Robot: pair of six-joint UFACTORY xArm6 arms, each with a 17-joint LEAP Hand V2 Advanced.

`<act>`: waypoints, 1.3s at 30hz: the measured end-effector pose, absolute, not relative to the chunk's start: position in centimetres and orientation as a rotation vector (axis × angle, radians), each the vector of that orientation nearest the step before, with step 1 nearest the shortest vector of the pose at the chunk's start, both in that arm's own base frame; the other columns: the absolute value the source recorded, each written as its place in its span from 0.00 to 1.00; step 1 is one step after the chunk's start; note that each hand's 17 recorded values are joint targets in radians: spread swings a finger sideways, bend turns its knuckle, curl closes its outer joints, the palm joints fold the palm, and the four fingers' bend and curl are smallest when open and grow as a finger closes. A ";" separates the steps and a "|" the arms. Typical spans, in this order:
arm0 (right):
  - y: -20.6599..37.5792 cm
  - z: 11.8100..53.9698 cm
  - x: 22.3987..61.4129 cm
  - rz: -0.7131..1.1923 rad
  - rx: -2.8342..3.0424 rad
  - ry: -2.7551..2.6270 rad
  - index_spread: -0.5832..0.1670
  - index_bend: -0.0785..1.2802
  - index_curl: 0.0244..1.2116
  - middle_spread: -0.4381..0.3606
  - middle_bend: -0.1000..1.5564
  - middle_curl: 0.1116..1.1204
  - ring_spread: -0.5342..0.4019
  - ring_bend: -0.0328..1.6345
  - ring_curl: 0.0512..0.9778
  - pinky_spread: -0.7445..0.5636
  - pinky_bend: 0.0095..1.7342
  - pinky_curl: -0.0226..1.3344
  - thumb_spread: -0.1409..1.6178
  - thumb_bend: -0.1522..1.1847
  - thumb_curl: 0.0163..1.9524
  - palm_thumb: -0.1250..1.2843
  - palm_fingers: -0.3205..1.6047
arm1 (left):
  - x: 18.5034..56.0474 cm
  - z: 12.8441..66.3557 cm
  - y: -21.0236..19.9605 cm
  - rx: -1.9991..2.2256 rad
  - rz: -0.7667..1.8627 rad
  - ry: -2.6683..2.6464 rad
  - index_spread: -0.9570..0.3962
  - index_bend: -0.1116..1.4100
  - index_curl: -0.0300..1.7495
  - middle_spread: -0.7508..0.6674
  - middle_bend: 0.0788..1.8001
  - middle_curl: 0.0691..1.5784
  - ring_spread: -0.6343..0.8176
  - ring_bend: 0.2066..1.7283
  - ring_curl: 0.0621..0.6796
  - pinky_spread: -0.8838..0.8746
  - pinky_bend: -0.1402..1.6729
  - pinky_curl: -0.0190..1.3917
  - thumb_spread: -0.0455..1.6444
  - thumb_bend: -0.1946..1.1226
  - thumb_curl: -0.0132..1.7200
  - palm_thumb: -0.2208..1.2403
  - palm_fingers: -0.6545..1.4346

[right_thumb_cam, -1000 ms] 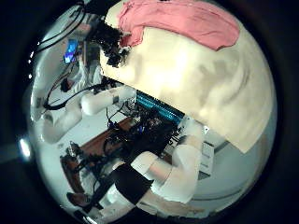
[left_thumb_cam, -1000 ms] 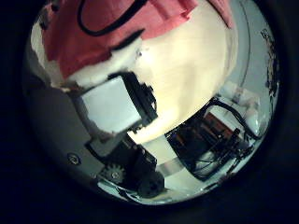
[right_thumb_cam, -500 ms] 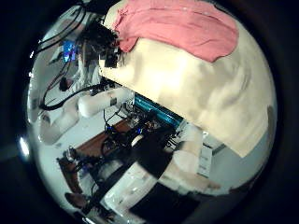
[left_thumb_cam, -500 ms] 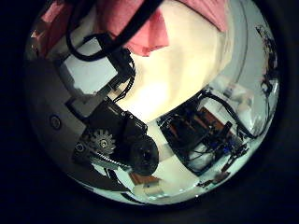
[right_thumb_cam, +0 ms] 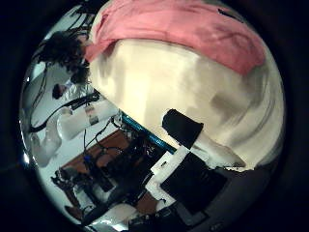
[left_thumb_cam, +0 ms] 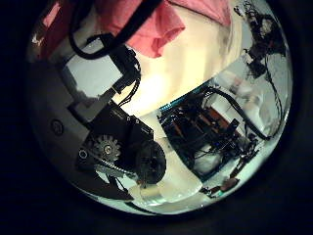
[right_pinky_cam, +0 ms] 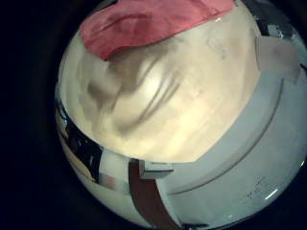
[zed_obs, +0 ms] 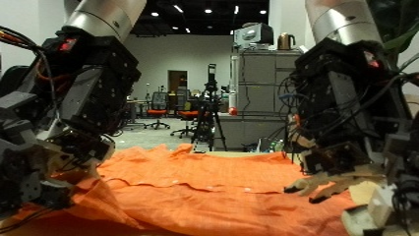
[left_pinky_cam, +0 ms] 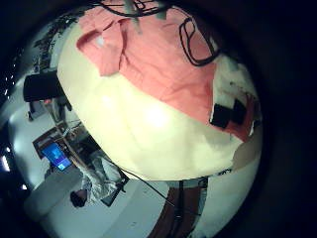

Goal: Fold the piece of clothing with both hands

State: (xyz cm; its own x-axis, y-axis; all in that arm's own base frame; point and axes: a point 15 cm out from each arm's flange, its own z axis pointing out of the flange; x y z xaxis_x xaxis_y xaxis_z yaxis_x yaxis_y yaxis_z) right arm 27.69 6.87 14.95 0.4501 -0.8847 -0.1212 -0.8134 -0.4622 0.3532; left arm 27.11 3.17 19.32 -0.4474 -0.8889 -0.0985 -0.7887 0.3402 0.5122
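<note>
An orange cloth lies spread over the pale table, and it also shows in the left little finger side palm view. My left hand is down at one end of the cloth, its fingers curled beside a bunched fold. My right hand hangs over the other end, with its fingers loosely bent just above the cloth's edge. One right finger reaches over bare table, apart from the cloth.
The table's edge runs close under my right palm. Behind the table stand a grey cabinet, office chairs and racks of gear.
My left fingers have curled in towards the palm beside the cloth. The right palm has moved closer to the table, and one of its fingers has come into view.
</note>
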 end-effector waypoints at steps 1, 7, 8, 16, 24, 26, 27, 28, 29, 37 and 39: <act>6.9 14.6 27.8 -0.422 2.455 -1.473 0.47 0.19 0.23 0.46 0.25 0.28 0.53 0.35 0.27 0.61 0.14 0.23 0.68 0.11 0.15 0.51 0.39 | 27.0 19.4 3.2 1.522 -0.746 -2.401 0.18 0.31 0.54 0.15 0.53 0.56 0.12 0.76 0.75 0.15 0.76 0.42 0.58 0.14 0.42 0.76 0.83; 5.4 13.2 28.7 -0.348 2.382 -1.479 0.46 0.20 0.25 0.45 0.26 0.29 0.50 0.34 0.26 0.57 0.14 0.22 0.67 0.10 0.17 0.60 0.40 | 26.7 20.4 3.2 1.517 -0.748 -2.398 0.17 0.27 0.60 0.14 0.52 0.57 0.12 0.76 0.74 0.15 0.76 0.42 0.58 0.14 0.43 0.76 0.83; 5.3 13.2 28.9 -0.332 2.375 -1.480 0.46 0.20 0.26 0.45 0.26 0.29 0.49 0.34 0.26 0.57 0.13 0.22 0.67 0.10 0.17 0.60 0.40 | 26.7 20.6 3.2 1.518 -0.749 -2.396 0.16 0.26 0.61 0.14 0.52 0.58 0.12 0.76 0.74 0.15 0.76 0.41 0.58 0.14 0.43 0.76 0.83; 5.3 12.9 29.9 -0.239 2.365 -1.490 0.35 0.19 0.28 0.30 0.30 0.33 0.32 0.45 0.30 0.32 0.23 0.22 0.65 0.11 0.18 0.68 0.67 | 26.6 21.8 3.3 1.503 -0.746 -2.397 0.15 0.22 0.67 0.13 0.51 0.59 0.12 0.75 0.73 0.15 0.77 0.41 0.59 0.14 0.44 0.75 0.84; 5.4 13.7 30.1 -0.221 2.385 -1.498 0.26 0.46 0.46 0.24 0.53 0.52 0.27 0.59 0.46 0.18 0.47 0.36 0.68 0.11 0.20 0.75 0.90 | 26.2 22.8 3.3 1.470 -0.763 -2.379 0.14 0.19 0.72 0.13 0.50 0.60 0.12 0.75 0.72 0.15 0.77 0.40 0.58 0.14 0.44 0.75 0.84; 5.3 14.2 30.2 -0.209 2.396 -1.505 0.27 0.52 0.49 0.26 0.57 0.55 0.28 0.62 0.49 0.20 0.51 0.39 0.70 0.11 0.19 0.76 0.88 | 25.9 23.2 3.4 1.453 -0.770 -2.374 0.14 0.19 0.73 0.13 0.50 0.61 0.12 0.75 0.72 0.15 0.77 0.40 0.58 0.14 0.44 0.75 0.84; 5.3 14.6 30.1 -0.204 2.401 -1.510 0.27 0.56 0.52 0.27 0.60 0.57 0.28 0.64 0.51 0.21 0.53 0.41 0.72 0.12 0.20 0.77 0.87 | 25.8 23.4 3.4 1.444 -0.774 -2.369 0.14 0.19 0.73 0.13 0.50 0.61 0.12 0.75 0.72 0.15 0.77 0.40 0.58 0.14 0.44 0.74 0.84; 5.2 15.0 30.1 -0.198 2.405 -1.515 0.28 0.57 0.53 0.27 0.61 0.58 0.28 0.65 0.52 0.21 0.55 0.42 0.73 0.13 0.20 0.79 0.86 | 25.6 23.6 3.5 1.436 -0.778 -2.360 0.14 0.19 0.74 0.13 0.50 0.61 0.12 0.75 0.72 0.15 0.77 0.40 0.58 0.14 0.45 0.74 0.84; 5.2 15.4 30.1 -0.191 2.409 -1.520 0.28 0.61 0.56 0.29 0.65 0.60 0.29 0.68 0.55 0.23 0.58 0.44 0.75 0.14 0.20 0.81 0.84 | 25.4 23.8 3.5 1.428 -0.782 -2.353 0.14 0.19 0.74 0.13 0.50 0.61 0.12 0.75 0.72 0.15 0.77 0.40 0.58 0.14 0.45 0.74 0.84; 4.2 20.5 27.6 -0.193 2.404 -1.516 0.32 0.72 0.66 0.33 0.75 0.67 0.30 0.77 0.64 0.29 0.67 0.53 0.81 0.15 0.22 0.84 0.76 | 23.8 26.9 3.6 1.342 -0.830 -2.269 0.15 0.19 0.76 0.12 0.50 0.62 0.12 0.75 0.72 0.15 0.77 0.40 0.58 0.14 0.45 0.73 0.84; 4.3 22.7 28.1 -0.149 2.433 -1.537 0.33 0.74 0.69 0.34 0.76 0.68 0.31 0.79 0.65 0.30 0.68 0.55 0.82 0.15 0.23 0.85 0.74 | 23.9 28.6 3.6 1.327 -0.828 -2.261 0.15 0.19 0.77 0.12 0.50 0.62 0.12 0.75 0.71 0.15 0.77 0.40 0.58 0.14 0.45 0.73 0.84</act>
State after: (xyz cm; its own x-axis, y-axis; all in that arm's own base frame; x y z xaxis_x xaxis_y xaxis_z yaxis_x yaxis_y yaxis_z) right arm 28.13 4.33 22.74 0.4354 -0.8988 0.0510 -0.8722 -0.4071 0.2712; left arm 23.92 3.56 28.64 -0.4757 -0.8789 0.0351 -0.6483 0.3773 0.6613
